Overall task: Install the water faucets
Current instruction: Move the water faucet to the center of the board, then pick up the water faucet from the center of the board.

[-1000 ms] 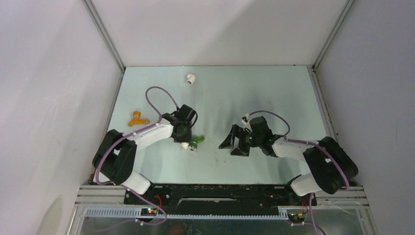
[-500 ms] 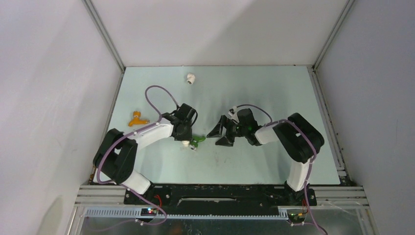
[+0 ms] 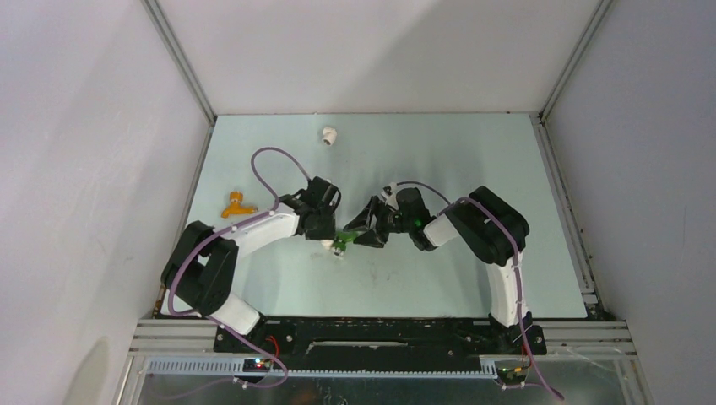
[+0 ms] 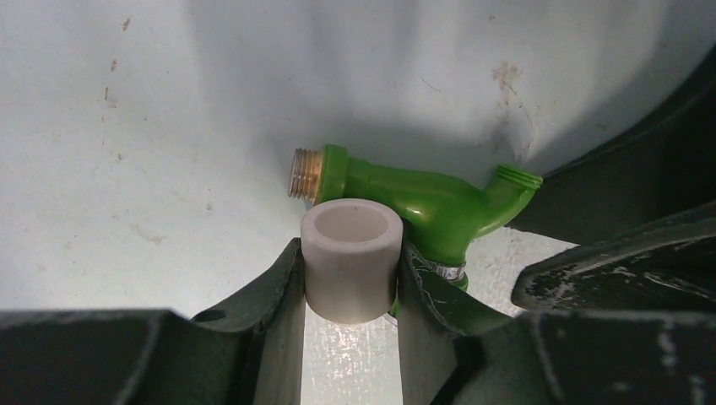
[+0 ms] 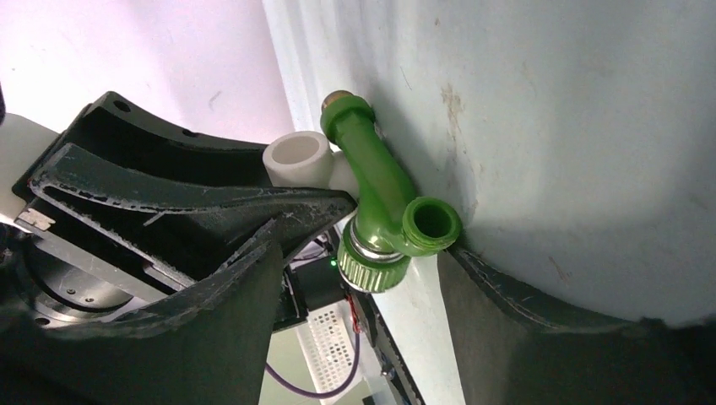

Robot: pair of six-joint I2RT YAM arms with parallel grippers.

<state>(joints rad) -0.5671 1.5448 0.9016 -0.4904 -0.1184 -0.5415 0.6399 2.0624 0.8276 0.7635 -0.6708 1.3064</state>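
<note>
Jaws of the right gripper (image 3: 355, 236) have come in around the green faucet (image 5: 380, 190), half open, not yet pinching; it lies against the fitting (image 4: 351, 232) clamped by the left gripper (image 4: 350, 287), so joining looks near.

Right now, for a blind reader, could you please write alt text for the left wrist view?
The left fingers grip a white pipe fitting, its open end facing the camera. Behind it a green faucet lies on the pale table, brass thread to the left, spout to the right, beside the right arm's dark fingers.
</note>
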